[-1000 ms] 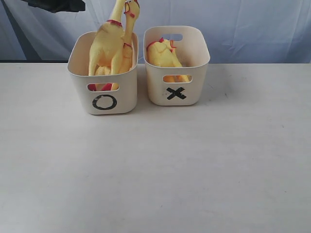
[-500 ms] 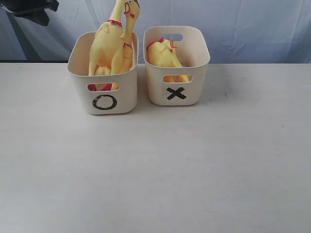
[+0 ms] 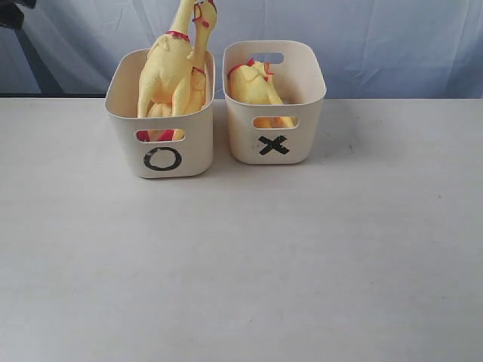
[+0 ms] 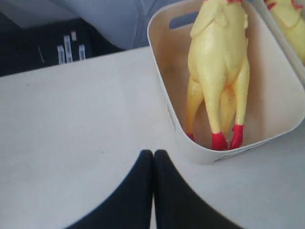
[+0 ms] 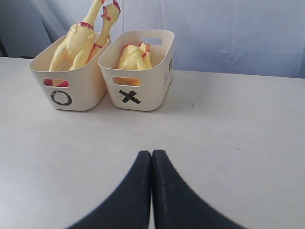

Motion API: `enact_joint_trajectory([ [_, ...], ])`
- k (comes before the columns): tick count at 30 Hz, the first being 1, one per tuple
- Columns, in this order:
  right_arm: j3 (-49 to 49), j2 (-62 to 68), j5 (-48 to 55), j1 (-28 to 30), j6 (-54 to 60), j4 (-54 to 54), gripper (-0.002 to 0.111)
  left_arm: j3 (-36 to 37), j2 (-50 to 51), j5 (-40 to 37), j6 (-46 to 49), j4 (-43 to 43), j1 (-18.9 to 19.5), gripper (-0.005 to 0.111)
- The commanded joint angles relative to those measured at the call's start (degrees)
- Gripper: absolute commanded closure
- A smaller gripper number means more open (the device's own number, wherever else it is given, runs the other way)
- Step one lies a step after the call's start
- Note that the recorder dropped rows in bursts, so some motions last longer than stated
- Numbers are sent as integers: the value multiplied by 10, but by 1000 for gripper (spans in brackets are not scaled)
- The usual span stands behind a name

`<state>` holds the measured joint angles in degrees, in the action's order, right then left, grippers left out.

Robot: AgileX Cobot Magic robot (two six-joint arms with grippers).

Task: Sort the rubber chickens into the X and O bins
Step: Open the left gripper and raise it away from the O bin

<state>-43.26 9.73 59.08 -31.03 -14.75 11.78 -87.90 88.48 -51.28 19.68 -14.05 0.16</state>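
Observation:
Two large yellow rubber chickens (image 3: 172,72) stand in the O bin (image 3: 162,147), necks sticking up past its rim. The smaller chicken (image 3: 253,84) lies in the X bin (image 3: 273,139) beside it. In the left wrist view my left gripper (image 4: 153,153) is shut and empty over the table, just outside the O bin (image 4: 167,102), where one large chicken (image 4: 217,62) shows its red feet. My right gripper (image 5: 151,153) is shut and empty above the table, well in front of the X bin (image 5: 140,90) and the O bin (image 5: 71,90).
Both bins stand side by side at the back of a pale table (image 3: 241,256). A blue-white curtain (image 3: 377,38) hangs behind. A dark part of the left arm (image 3: 11,11) shows at the top left corner.
The dark left arm has drawn back leftwards along the top of the exterior view, almost out of frame. Chickens and bins have not moved.

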Motion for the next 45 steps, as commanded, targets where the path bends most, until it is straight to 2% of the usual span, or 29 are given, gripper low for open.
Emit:
enact_joint_trajectory([
  [1,2,-2,-1,2,1,2,108,94,-145,68,-2,-7,2,107],
  [7,2,-2,-1,2,1,2,108,211,-320,112,-2,-21,2,107],
  [14,2,-2,-1,2,1,2,108,324,-524,108,-6,-20,2,107],
  [23,2,-2,-1,2,1,2,108,403,-729,113,-34,-19,2,107],
  [30,2,-4,-1,4,1,2,108,440,-784,106,-34,-23,2,107],
  [35,2,-33,-8,80,1,0,108,473,-795,155,-43,-31,2,107],
  [40,2,-90,-8,169,1,0,108,515,-797,243,-42,-35,2,107],
  [45,-6,-97,0,225,1,1,108,574,-798,321,-42,-42,2,107],
])
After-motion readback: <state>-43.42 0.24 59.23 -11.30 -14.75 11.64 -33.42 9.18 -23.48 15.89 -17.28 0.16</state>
